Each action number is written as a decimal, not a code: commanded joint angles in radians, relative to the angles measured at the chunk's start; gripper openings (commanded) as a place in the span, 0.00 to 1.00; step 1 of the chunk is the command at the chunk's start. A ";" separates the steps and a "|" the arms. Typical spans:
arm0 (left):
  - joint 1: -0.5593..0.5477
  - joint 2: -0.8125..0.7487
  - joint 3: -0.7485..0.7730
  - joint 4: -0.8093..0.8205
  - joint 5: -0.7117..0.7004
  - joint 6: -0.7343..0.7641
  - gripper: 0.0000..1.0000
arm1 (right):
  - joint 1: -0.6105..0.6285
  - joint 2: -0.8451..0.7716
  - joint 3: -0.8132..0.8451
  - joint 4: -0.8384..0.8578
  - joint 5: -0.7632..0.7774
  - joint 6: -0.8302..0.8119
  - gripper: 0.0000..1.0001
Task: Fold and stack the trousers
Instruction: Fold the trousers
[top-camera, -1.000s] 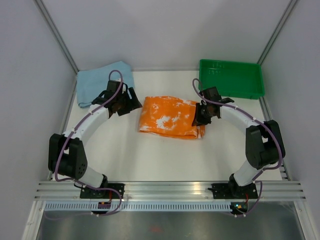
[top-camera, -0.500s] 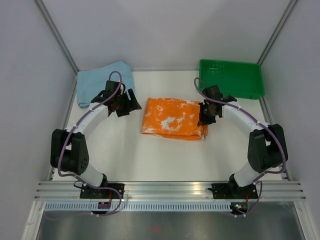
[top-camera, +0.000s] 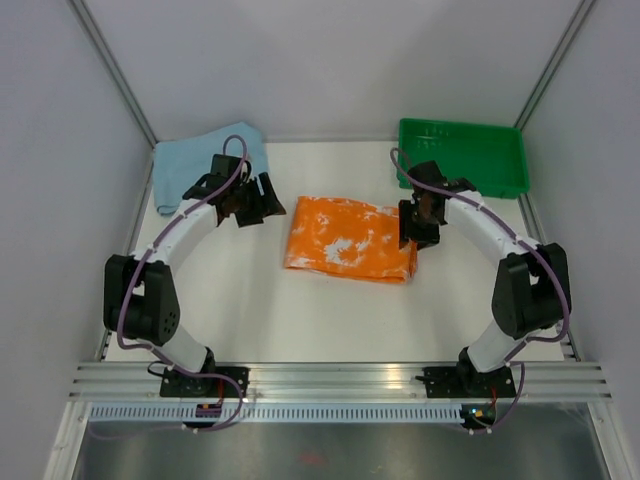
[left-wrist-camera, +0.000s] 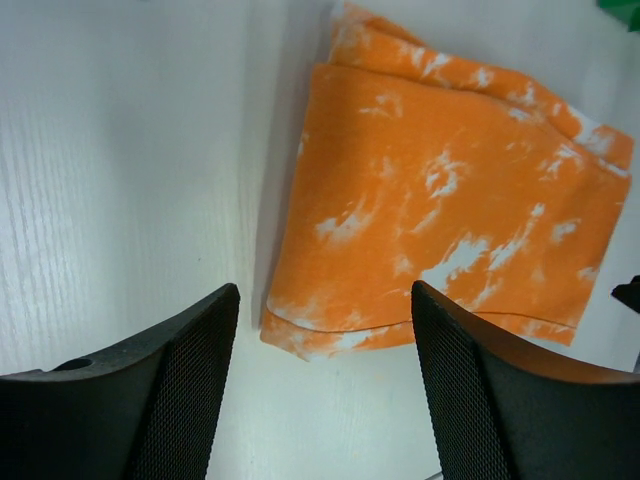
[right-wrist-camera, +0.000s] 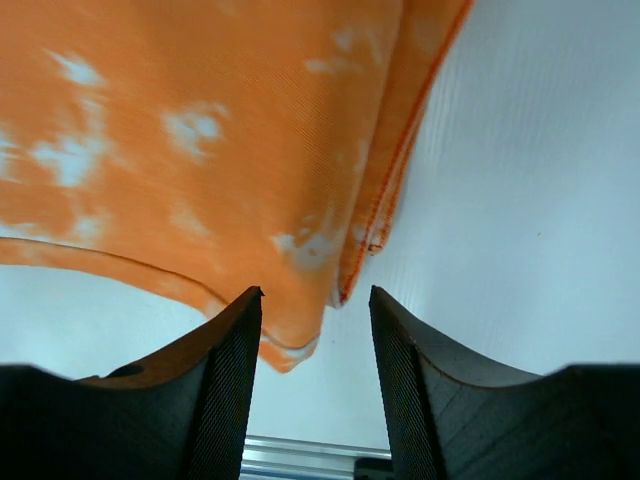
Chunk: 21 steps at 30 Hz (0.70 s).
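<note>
The white bench (top-camera: 300, 310) carries everything. The orange, white-blotched trousers (top-camera: 350, 240) lie folded into a flat rectangle near its middle. A green tray (top-camera: 462, 158) sits at 1 o'clock from them in the far corner. A light blue cloth (top-camera: 205, 160) lies at 10 o'clock, well apart from the tray.

The left gripper (top-camera: 262, 200) hovers at 10 o'clock from the trousers, between them and the blue cloth, just off their corner. Its jaws stand wide apart and hold nothing. The right gripper (top-camera: 415, 225) sits at the 3 o'clock edge of the trousers, over the hem. From above, its jaws are too small to judge.

The wrist cameras settle that. In the left wrist view, the left gripper (left-wrist-camera: 325, 400) shows a broad gap with bare bench (left-wrist-camera: 120, 150) in it. The trousers (left-wrist-camera: 450, 210) lie ahead at 12 to 1 o'clock, clear of both fingers (left-wrist-camera: 170, 390). Two stacked layers show along the nearest edge.

In the right wrist view, the right gripper (right-wrist-camera: 315, 370) is parted by a narrower gap, and nothing is clamped. A corner of the trousers (right-wrist-camera: 200, 150) reaches down into that gap, with the stitched hem running up toward 1 o'clock. Whether the fingers (right-wrist-camera: 225, 390) touch the cloth cannot be told. Bare bench (right-wrist-camera: 540, 180) fills the 3 o'clock side of that view.
</note>
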 joint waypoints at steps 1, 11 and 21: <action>0.001 0.001 0.110 0.017 0.068 0.052 0.74 | -0.004 -0.043 0.235 -0.108 -0.029 -0.029 0.54; -0.021 0.139 0.160 0.253 0.213 -0.116 0.02 | 0.007 0.015 0.076 0.174 -0.294 0.123 0.00; -0.148 0.304 0.167 0.315 0.011 -0.173 0.02 | 0.007 0.100 -0.143 0.205 -0.068 0.034 0.00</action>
